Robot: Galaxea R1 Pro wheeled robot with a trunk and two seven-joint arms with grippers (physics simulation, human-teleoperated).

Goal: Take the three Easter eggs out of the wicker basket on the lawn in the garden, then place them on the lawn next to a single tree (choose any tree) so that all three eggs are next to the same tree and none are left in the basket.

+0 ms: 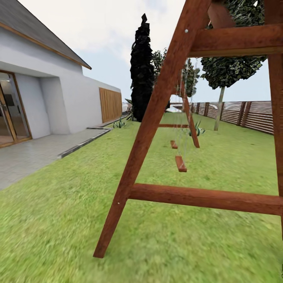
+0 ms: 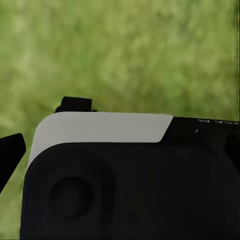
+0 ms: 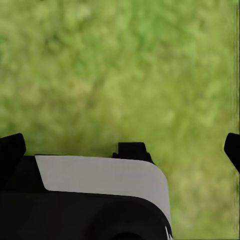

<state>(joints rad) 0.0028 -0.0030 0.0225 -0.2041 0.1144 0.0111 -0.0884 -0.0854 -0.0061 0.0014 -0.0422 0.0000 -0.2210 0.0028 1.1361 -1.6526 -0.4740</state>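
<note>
Left pincer (image 2: 10, 159): one dark fingertip at frame edge, opening impossible to tell, nothing seen in it.
Right pincer (image 3: 122, 150): fingertips spread wide, empty.
Beyond both: lawn (image 3: 120, 65), blurred.
Farther out: wooden swing frame (image 1: 157, 114), cypress-like tree (image 1: 141, 70), leafy tree (image 1: 230, 67), fence (image 1: 247, 114), white house (image 1: 51, 98).

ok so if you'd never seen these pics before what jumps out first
A big reddish-brown wooden swing frame stands on the lawn right in front of the head camera, its slanted leg cutting across the view, with small plank seats hanging behind it. A tall, dark cypress-like tree rises beyond, and a white house stands at the left. Both wrist views look down on blurred grass past the robot's dark body.
</note>
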